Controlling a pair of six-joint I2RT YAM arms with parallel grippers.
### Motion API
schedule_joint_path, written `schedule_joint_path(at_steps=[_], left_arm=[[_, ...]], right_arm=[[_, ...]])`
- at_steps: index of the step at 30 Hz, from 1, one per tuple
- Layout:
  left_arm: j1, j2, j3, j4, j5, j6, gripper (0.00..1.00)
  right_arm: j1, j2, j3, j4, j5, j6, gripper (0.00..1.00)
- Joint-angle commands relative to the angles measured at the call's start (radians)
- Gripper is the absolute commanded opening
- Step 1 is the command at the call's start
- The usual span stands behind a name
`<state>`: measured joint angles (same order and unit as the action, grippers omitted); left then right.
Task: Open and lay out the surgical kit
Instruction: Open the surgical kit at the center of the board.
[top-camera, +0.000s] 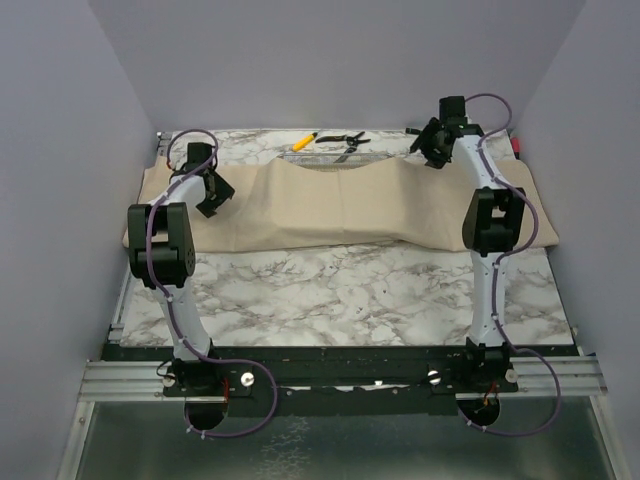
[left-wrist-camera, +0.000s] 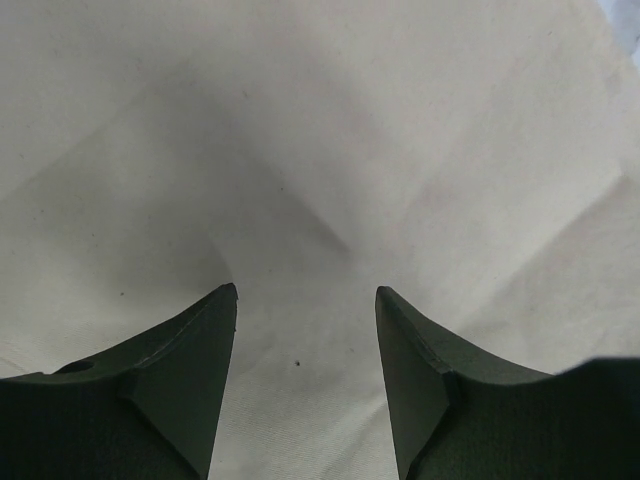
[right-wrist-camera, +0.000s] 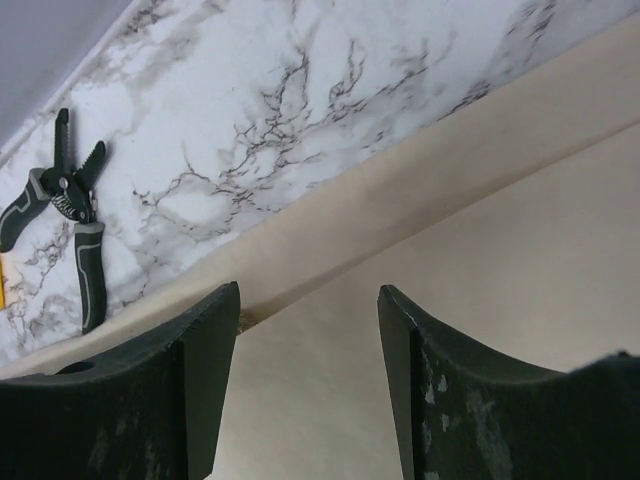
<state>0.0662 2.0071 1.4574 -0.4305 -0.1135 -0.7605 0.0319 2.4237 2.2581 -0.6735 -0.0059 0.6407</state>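
The kit's beige cloth wrap (top-camera: 340, 210) lies spread in a wide band across the back half of the table. What looks like the clear tray's rim (top-camera: 330, 160) shows in a dip at the cloth's far edge. My left gripper (top-camera: 214, 196) hangs over the left part of the cloth, open, with only creased fabric (left-wrist-camera: 300, 200) between its fingers (left-wrist-camera: 190, 350). At the back right, my right gripper (top-camera: 432, 146) is open over the cloth's folded far edge (right-wrist-camera: 330, 240), holding nothing. Clamps, tweezers and gauze are hidden.
Black-handled pliers (top-camera: 342, 140) (right-wrist-camera: 75, 220) and a yellow pen (top-camera: 305, 141) lie on the marble top behind the cloth. Bare marble table (top-camera: 340, 295) stretches between the cloth and the arm bases. Purple walls close in on the left, back and right.
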Motion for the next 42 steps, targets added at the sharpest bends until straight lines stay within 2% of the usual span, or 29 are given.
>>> schedule_joint_path(at_steps=[1, 5, 8, 14, 23, 30, 34, 37, 39, 42], left_arm=[[-0.006, 0.008, -0.057, 0.051, 0.011, 0.002, 0.59], [-0.004, -0.001, -0.094, 0.051, -0.018, 0.014, 0.59], [-0.005, -0.005, -0.11, 0.051, -0.025, 0.019, 0.59], [-0.003, -0.007, -0.108, 0.05, -0.034, 0.028, 0.59], [-0.002, -0.002, -0.089, 0.051, -0.041, 0.04, 0.59], [-0.001, -0.007, -0.051, 0.05, -0.011, 0.07, 0.59], [0.0, -0.016, 0.012, 0.051, 0.075, 0.097, 0.6], [0.0, -0.021, 0.066, 0.051, 0.158, 0.092, 0.6], [0.0, -0.021, 0.099, 0.052, 0.191, 0.084, 0.61], [0.0, -0.007, 0.14, 0.055, 0.219, 0.073, 0.61]], right_arm=[[0.035, 0.088, 0.066, -0.024, -0.017, 0.11, 0.61], [0.047, 0.123, 0.079, -0.005, -0.008, 0.113, 0.6], [0.052, 0.154, 0.14, -0.081, 0.04, 0.105, 0.58], [0.054, 0.109, 0.106, -0.161, 0.071, 0.078, 0.49], [0.056, 0.047, 0.075, -0.219, 0.012, 0.046, 0.35], [0.057, -0.033, 0.015, -0.226, 0.011, 0.029, 0.02], [0.063, -0.129, -0.074, -0.228, 0.012, 0.0, 0.01], [0.071, -0.232, -0.202, -0.214, -0.028, -0.036, 0.0], [0.085, -0.324, -0.33, -0.164, -0.024, -0.069, 0.01], [0.12, -0.481, -0.564, 0.004, -0.008, -0.143, 0.01]])
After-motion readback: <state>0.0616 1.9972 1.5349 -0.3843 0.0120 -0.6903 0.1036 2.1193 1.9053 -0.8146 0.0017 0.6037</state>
